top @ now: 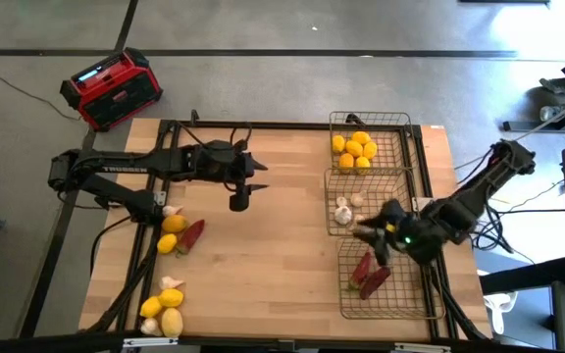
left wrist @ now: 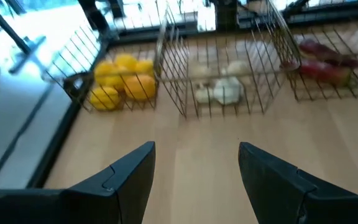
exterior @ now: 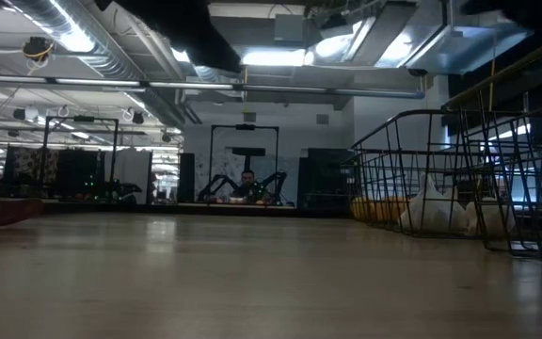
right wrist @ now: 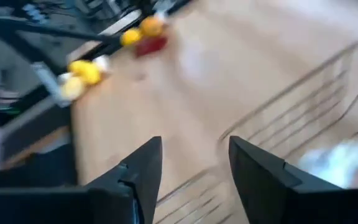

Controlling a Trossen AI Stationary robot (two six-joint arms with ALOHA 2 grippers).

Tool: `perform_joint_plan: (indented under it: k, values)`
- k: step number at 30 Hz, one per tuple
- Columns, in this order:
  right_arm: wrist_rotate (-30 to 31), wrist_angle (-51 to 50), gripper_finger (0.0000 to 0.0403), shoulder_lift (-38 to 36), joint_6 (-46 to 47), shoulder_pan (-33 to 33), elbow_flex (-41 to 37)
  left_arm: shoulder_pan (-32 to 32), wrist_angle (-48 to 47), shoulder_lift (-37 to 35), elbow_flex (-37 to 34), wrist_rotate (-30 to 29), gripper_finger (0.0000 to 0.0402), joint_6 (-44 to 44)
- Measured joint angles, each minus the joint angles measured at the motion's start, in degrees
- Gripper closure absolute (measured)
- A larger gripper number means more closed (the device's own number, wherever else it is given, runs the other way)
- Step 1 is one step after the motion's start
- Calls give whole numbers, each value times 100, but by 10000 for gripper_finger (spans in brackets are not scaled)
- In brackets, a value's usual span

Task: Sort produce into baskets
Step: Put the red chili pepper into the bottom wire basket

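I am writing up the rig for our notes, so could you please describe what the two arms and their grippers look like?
Both arms are dark, nearly black, built of jointed tubular links. The left arm carries pale lettering along its long link, too small to read. The right arm shows a small green light near its wrist and dark cables trailing behind its base. Each gripper, left and right, has two flat, dark, wedge-shaped jaws.

Three wire baskets [top: 415,147] in row along my right table edge. Far basket: six citrus fruits. Middle basket: four garlic bulbs [top: 343,210]. Near basket: two chili peppers [top: 369,276]. Loose, well apart from baskets on my left side: five yellowish pieces of produce, one chili pepper [top: 193,233], three garlic bulbs [top: 172,283], as far as I can count.
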Motion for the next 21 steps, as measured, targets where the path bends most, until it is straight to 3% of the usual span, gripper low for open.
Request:
perform_joint_plan:
  k: [10, 16, 21]
  values:
    - [943, 854, 221, 526, -3212, -1508, 0, -279, -1886, 0, 0, 4, 175, -1003]
    - [546, 1762, 221, 898, -4784, -2222, 0, -532, -3292, 0, 0, 15, 175, -2612]
    - [420, 1925, 221, 1075, -4986, -2692, 0, -799, -4794, 0, 0, 124, 175, -3924]
